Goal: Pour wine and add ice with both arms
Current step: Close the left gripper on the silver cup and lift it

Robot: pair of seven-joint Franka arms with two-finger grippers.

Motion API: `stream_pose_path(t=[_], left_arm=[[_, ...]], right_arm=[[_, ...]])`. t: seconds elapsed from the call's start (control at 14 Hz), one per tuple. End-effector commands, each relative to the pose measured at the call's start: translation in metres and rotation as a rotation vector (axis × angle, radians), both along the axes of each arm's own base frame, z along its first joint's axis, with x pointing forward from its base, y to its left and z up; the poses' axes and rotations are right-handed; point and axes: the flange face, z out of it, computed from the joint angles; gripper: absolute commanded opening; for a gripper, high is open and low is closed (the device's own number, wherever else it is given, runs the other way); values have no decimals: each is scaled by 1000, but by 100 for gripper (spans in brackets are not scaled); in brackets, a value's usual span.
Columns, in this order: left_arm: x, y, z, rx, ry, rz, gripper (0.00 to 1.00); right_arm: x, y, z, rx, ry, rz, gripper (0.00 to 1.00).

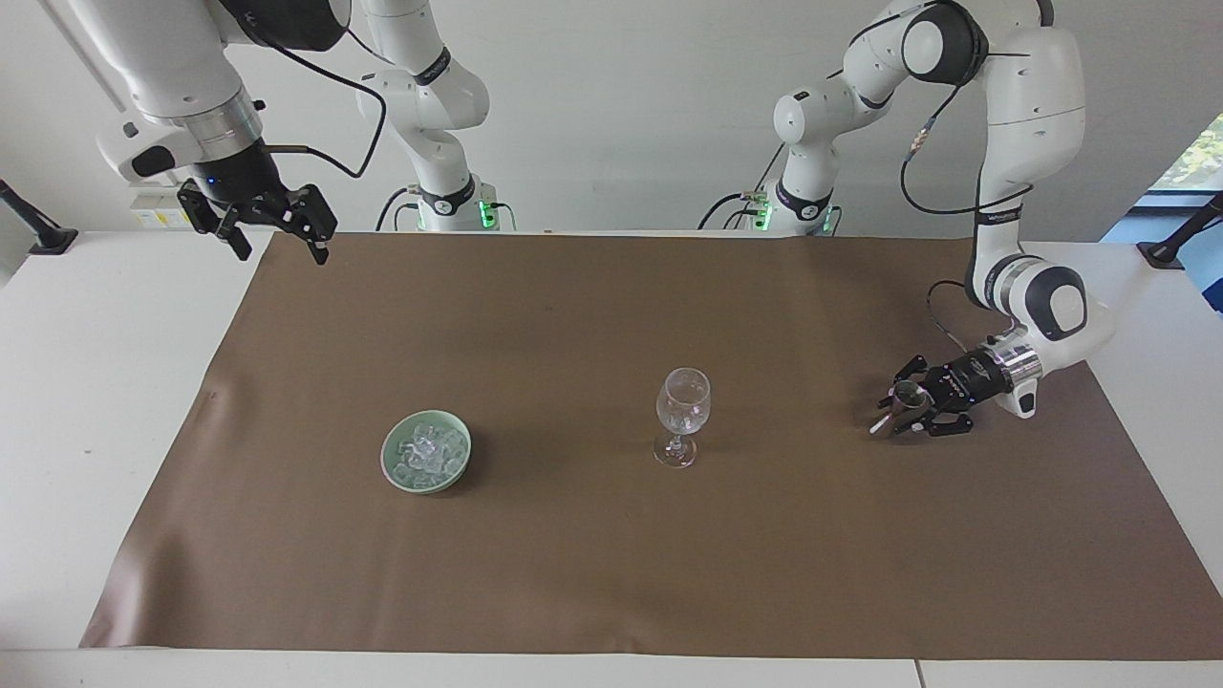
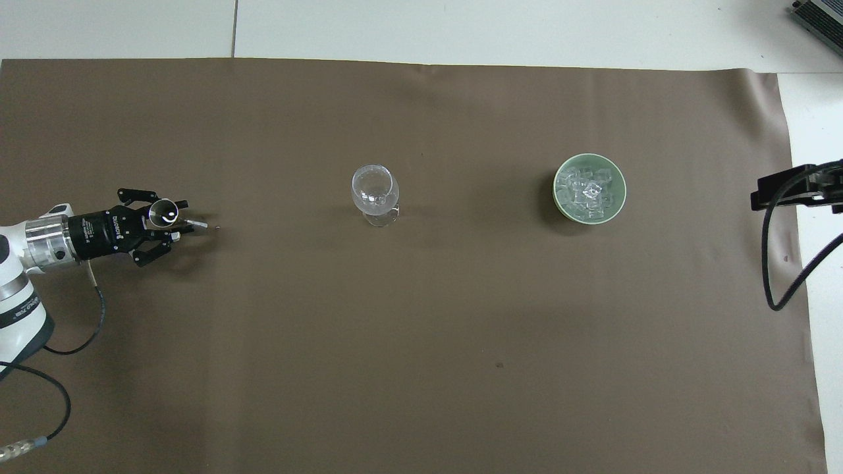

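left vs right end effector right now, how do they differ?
Left end effector is low over the mat at the left arm's end, lying roughly level, closing around a small metal cup. Right end effector hangs high at the mat's corner at the right arm's end, pointing down, fingers spread with nothing between them; that arm waits. Both are black two-finger units on white arms, away from the glass and ice bowl.

Both arms, the left arm (image 1: 1037,96) and the right arm (image 1: 172,57), were glossy white with rounded jointed shells, black joint bands, silver wrist rings and black two-finger grippers; loose black cables looped alongside, and green lights glowed at their bases.
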Motion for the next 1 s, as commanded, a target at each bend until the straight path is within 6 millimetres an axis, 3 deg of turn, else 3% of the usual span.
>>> stream_pose_path(t=[0.0, 0.29, 0.43, 0.71, 0.93], left_arm=[[-5, 0, 6, -11, -10, 10, 45], [-4, 0, 6, -10, -9, 12, 33], [-4, 0, 6, -11, -6, 13, 19], [-4, -2, 6, -11, -6, 8, 2], [-3, -4, 6, -13, -3, 4, 0]], right_arm=[[-4, -1, 0, 13, -2, 19, 100], [-4, -1, 0, 13, -2, 19, 100], [-4, -1, 0, 13, -2, 19, 100], [-4, -1, 0, 13, -2, 19, 100], [-4, -1, 0, 13, -2, 19, 100]])
